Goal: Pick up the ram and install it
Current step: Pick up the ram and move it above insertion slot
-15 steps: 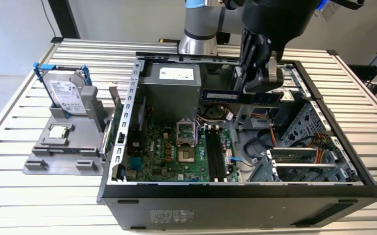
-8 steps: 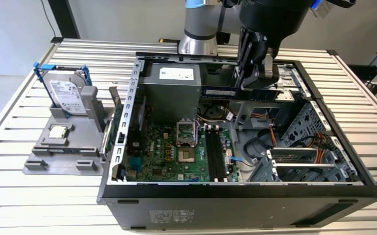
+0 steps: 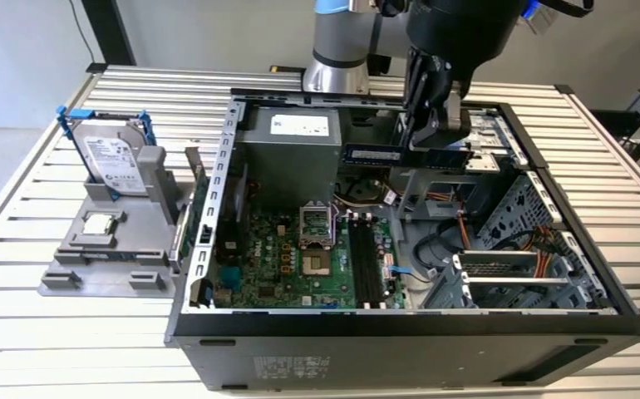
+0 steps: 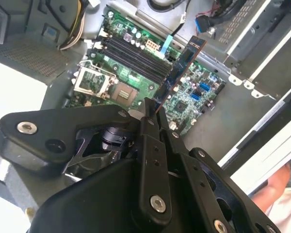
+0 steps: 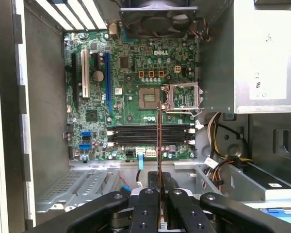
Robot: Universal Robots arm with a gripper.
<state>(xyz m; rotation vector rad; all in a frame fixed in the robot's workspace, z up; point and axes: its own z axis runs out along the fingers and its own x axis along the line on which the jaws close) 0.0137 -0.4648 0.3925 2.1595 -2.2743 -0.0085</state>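
The gripper (image 3: 439, 143) is positioned above the open computer case (image 3: 409, 357), which lies on the slatted tabletop (image 3: 54, 349). The fingers (image 5: 147, 206) are closed on the ram (image 3: 392, 155), clamping it around the middle.

**Ram position**
- The ram is held in the air, clear of the motherboard (image 3: 287, 266), over the part of the case nearest the tabletop edge where the arm stands.
- In the exterior view it lies level, just beside the power supply (image 3: 297, 137), on the exterior view's right of it.
- In the second wrist view the ram (image 4: 179, 73) projects from the gripper (image 4: 149, 110) toward the motherboard (image 4: 184, 102).
- In the first wrist view the ram (image 5: 159, 145) appears edge-on as a thin line rising from the gripper (image 5: 159, 193).

**Relation to the slots**
- The memory slots (image 3: 366, 262) lie below the ram and well apart from it.
- The ram's long axis runs across the line of the slots (image 5: 145, 136).
- The processor socket (image 5: 149, 97) sits just beside the slots.

**Other items**
- A grey fixture (image 3: 98, 266) stands near the tabletop edge at the exterior view's left.
- It carries an upright hard drive (image 3: 115, 158).
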